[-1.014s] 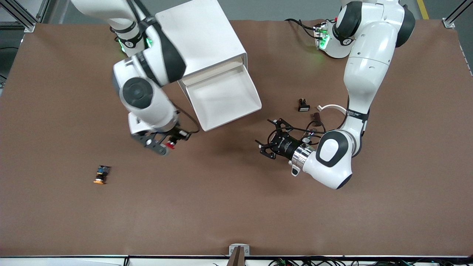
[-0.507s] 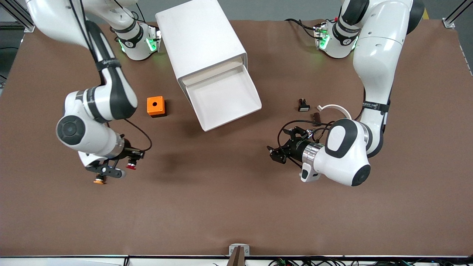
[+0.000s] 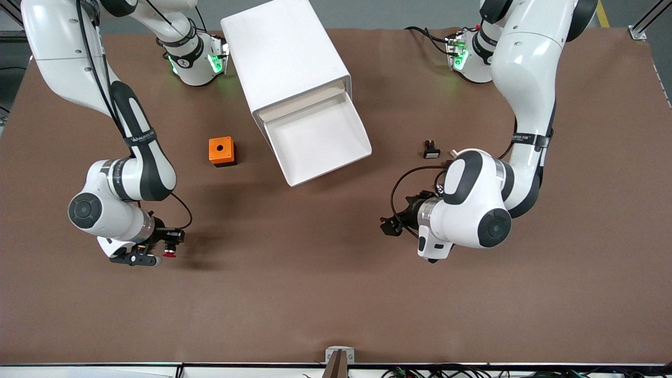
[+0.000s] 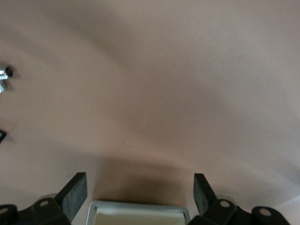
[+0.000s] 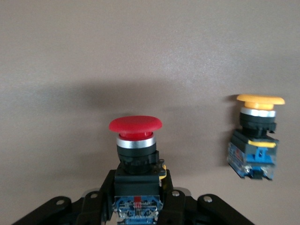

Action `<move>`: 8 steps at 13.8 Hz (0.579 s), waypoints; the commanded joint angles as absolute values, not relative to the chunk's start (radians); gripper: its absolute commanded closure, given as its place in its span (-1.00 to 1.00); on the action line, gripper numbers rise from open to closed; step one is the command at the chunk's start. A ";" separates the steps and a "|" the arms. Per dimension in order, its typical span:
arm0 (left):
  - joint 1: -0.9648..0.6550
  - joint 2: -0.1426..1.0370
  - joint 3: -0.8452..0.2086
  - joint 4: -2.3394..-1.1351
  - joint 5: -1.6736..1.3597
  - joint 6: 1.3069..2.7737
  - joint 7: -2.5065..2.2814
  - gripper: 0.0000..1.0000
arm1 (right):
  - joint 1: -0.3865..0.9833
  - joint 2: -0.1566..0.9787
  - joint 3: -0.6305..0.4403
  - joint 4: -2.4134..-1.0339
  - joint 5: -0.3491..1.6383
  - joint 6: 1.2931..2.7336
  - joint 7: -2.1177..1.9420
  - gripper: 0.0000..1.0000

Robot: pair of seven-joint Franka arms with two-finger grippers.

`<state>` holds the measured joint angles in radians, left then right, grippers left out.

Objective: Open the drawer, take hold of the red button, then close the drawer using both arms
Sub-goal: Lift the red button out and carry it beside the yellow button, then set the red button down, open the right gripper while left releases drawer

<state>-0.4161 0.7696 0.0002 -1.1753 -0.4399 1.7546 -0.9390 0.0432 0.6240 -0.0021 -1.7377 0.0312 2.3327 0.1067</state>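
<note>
My right gripper (image 3: 156, 250) is shut on the button (image 3: 169, 253), which has a red cap, a black body and a blue rear part. In the right wrist view the button (image 5: 136, 150) sticks out from between the fingers of the gripper (image 5: 138, 199), low over the brown table. My left gripper (image 3: 389, 226) is open and empty over bare table; its fingers (image 4: 75, 192) stand wide apart. The white cabinet (image 3: 286, 58) lies in the middle with its drawer (image 3: 320, 152) pulled open and empty.
An orange-capped button (image 5: 255, 138) lies on the table close beside the held one; the right hand hides it in the front view. An orange box with a hole (image 3: 221, 151) sits beside the drawer. A small black part (image 3: 431, 149) lies toward the left arm's end.
The right arm swung away from the drawer toward its own end of the table, carrying the red button and uncovering the orange box. The left arm turned and its gripper shifted slightly.
</note>
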 commanded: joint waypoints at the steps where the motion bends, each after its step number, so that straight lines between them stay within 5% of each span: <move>1: -0.462 0.738 0.003 -1.204 -0.333 1.781 -0.927 -0.99 | 0.025 0.647 0.018 -1.724 0.021 2.356 0.078 0.99; 8: -0.609 0.719 0.005 -1.226 -0.118 1.833 -1.084 -0.99 | 0.008 0.673 0.018 -1.726 0.028 2.391 0.060 0.99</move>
<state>-0.5760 0.7580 -0.0023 -1.1784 -0.1710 1.8110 -1.0339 0.0371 0.6602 0.0008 -1.7374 0.0312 2.3830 0.0739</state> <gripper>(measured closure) 0.000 0.586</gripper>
